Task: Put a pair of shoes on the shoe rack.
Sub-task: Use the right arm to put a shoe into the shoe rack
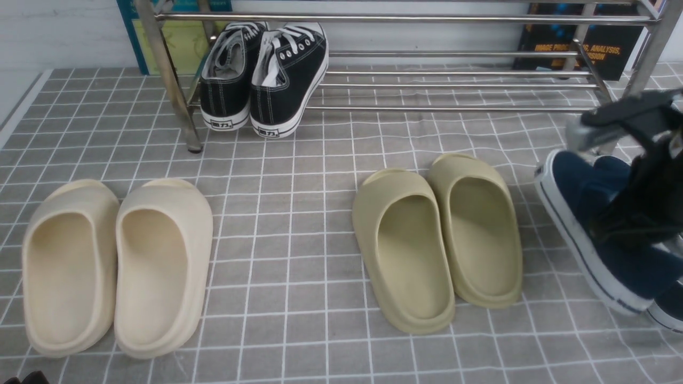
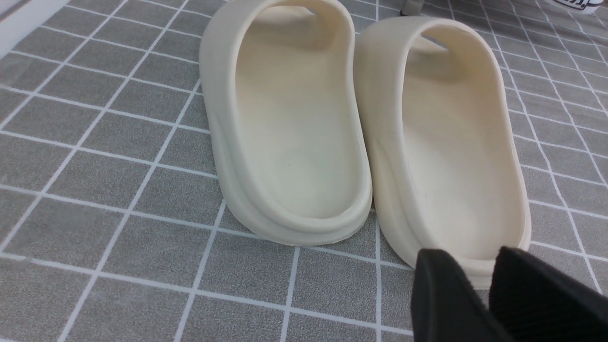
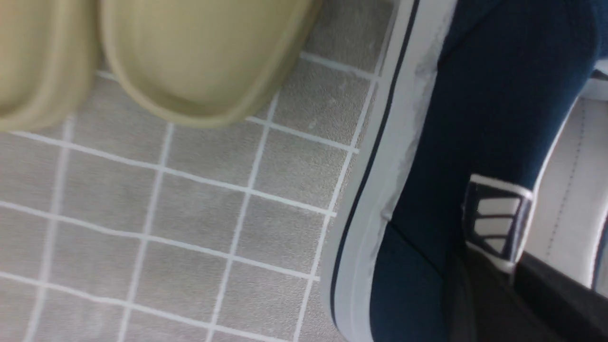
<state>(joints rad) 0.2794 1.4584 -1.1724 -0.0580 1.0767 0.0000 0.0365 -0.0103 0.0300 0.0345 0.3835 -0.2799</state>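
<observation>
1. My right pincer (image 3: pixel 491 266) is clamped on the side wall of one navy slip-on (image 1: pixel 619 264), which tilts at the right of the front view; the second navy slip-on (image 1: pixel 669 306) is beside it, partly cut off by the frame.
2. My left pincer (image 2: pixel 470 251) has its tips apart, with nothing between them, near the cream slides (image 2: pixel 304 118).
3. The shoe rack (image 1: pixel 405 20) holds the black sneakers (image 1: pixel 291 74) on its lower bars, heels jutting out at the front. Their heel badges carry dark lettering too small for me to read surely.
4. Behind the rack's right end, a dark book (image 1: pixel 613 42) shows "IMAGE PROC", "ANALYSIS" and "ISION" in orange, partly covered by a leg. A teal-and-lime book (image 1: pixel 184 48) is behind the left end.
5. The olive slides (image 1: pixel 416 261) lie on the table (image 1: pixel 288 330), between the cream pair and the navy pair.
6. My right wrist view shows a striped tag (image 3: pixel 496 221) at the held shoe's opening, and pale lining; the arm hides that tag in the front view.
</observation>
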